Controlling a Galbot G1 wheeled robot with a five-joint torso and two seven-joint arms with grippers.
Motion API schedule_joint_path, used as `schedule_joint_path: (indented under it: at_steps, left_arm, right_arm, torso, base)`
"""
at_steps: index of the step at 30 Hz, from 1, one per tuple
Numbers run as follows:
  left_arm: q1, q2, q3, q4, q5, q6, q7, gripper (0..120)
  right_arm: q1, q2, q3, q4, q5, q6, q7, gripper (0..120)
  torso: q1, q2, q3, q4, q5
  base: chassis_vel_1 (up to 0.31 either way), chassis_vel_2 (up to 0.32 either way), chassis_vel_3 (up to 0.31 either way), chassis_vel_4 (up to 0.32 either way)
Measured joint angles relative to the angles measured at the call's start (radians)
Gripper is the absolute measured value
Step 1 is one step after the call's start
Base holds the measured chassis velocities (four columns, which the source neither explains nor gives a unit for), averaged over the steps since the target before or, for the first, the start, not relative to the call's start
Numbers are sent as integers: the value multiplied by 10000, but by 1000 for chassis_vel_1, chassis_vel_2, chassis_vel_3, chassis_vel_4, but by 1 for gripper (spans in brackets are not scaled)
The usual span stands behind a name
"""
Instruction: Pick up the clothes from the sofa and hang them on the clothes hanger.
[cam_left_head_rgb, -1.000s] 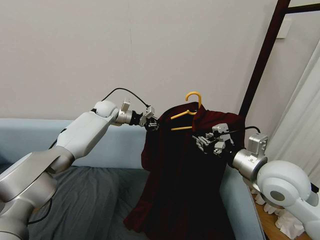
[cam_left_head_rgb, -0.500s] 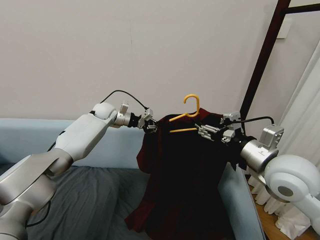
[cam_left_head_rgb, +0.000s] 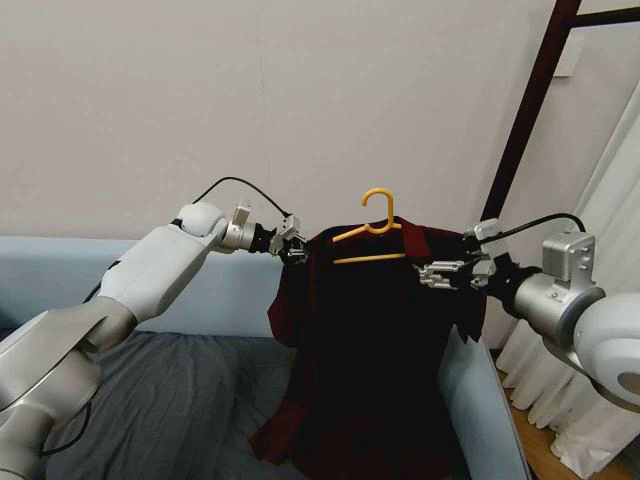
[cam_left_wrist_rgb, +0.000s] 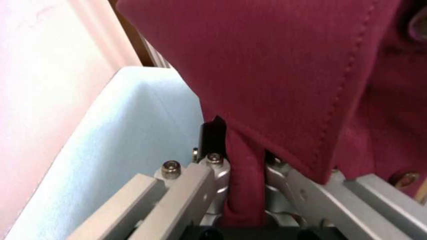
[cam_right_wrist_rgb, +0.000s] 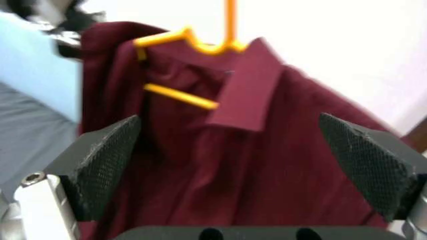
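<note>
while the dark red shirt (cam_left_head_rgb: 370, 350) drapes over the yellow hanger (cam_left_head_rgb: 368, 238), whose hook stands clear above the collar, the left gripper (cam_left_head_rgb: 293, 243) is clamped on a fold of cloth at the shoulder by the hanger's left end; the left wrist view shows the fabric pinched tight between its metal fingers (cam_left_wrist_rgb: 213, 175). the right gripper (cam_left_head_rgb: 441, 272) sits just beside the hanger's right end, at the shirt's other shoulder, with its black padded fingers (cam_right_wrist_rgb: 100, 165) spread wide and nothing between them; i cannot tell whether they touch the cloth. the dark rack post (cam_left_head_rgb: 520, 130) rises behind and to the right of the hanger, and the pale blue sofa (cam_left_head_rgb: 60, 270) lies below and to the left of it. the step in hand looks like taking hold of the right side so the garment can go to the rack. to do it well, the open fingers should probably close over both the cloth and the hanger arm beneath it, not cloth alone, or the shirt may slide off that end. the left grip should sit level with the hanger's bar, since a tilt could let the hanger slip out of the neck, and the hook needs to be free and upright
</note>
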Motion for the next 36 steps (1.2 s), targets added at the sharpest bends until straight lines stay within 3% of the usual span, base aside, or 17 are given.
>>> schedule_joint_path:
  at_steps: [4, 8, 17, 30, 36]
  left_arm:
    - [-3, 77, 25, -99, 29, -2, 43, 1]
    - [24, 191, 61, -216, 99, -45, 161, 1]
    - [52, 261, 81, -447, 322, -165, 495, 1]
    - [-130, 80, 310, -439, 327, -210, 779, 1]
    - [-160, -81, 359, -392, 340, -286, 895, 1]
  right_arm:
    - [146, -368, -41, -907, -906, -11, -933, 100]
    - [605, -1272, -18, -2217, -1662, 174, -3924, 100]
    - [1417, -1367, -504, -3880, -2329, 681, -6650, 100]
    - [2009, -956, -1109, -5067, -2803, 532, -8428, 98]
    - [1765, -872, -1202, -5028, -3122, 604, -8784, 81]
  torso:
    - [1, -1, 1, 1, 4]
    - [1, -1, 1, 0, 0]
    - [1, -1, 1, 2, 2]
    - [2, -2, 2, 1, 1]
    - [1, -3, 1, 0, 1]
  base:
    - [0, 0, 0, 0]
    - [0, 0, 0, 0]
    - [0, 0, 0, 0]
    - [0, 0, 0, 0]
    - [0, 0, 0, 0]
